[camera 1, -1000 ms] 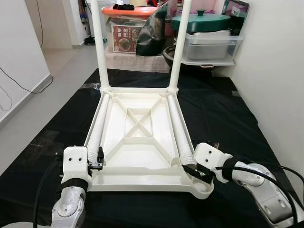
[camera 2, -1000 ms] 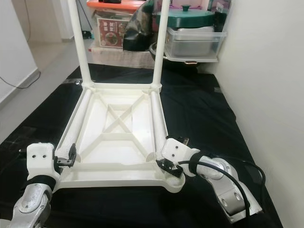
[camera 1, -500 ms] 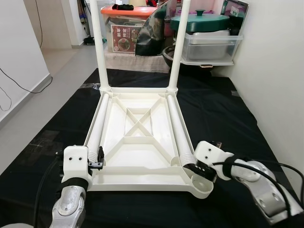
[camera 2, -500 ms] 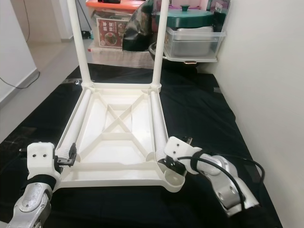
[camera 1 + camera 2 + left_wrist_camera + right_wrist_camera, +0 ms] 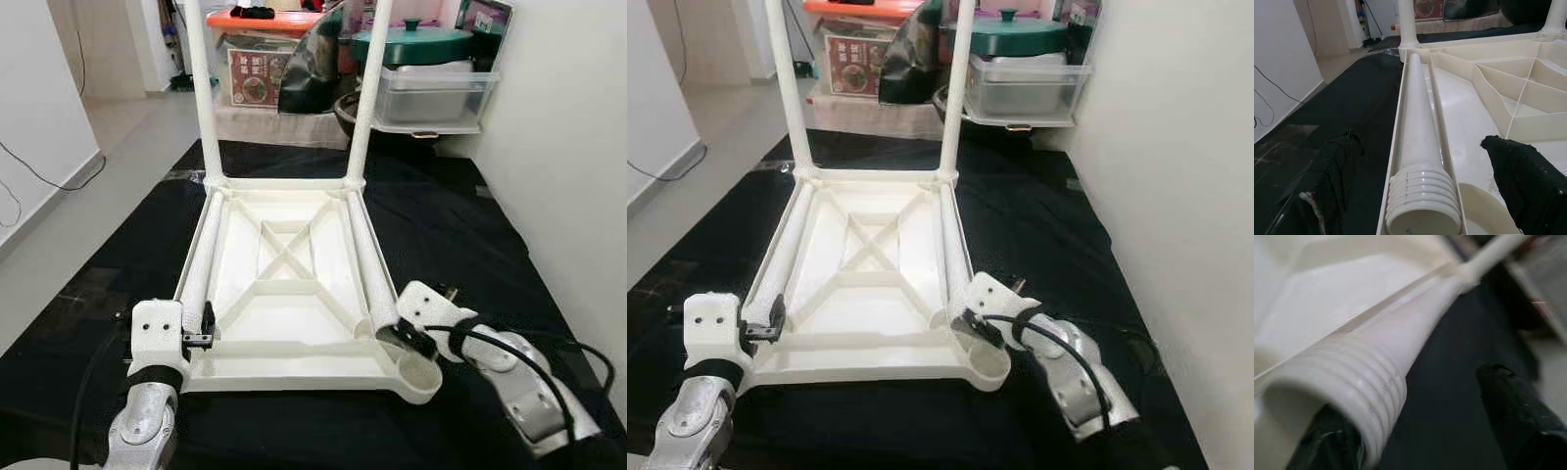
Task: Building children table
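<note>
Two pincers (image 5: 204, 326) (image 5: 400, 340) astride table legs (image 5: 1420, 161)

Black mat (image 5: 118, 255) covers the lower frame; pale floor (image 5: 127, 137) at upper left, white wall (image 5: 558, 127) on the right, storage boxes (image 5: 431, 93) and an orange-lidded bin (image 5: 260, 59) along the top.
</note>
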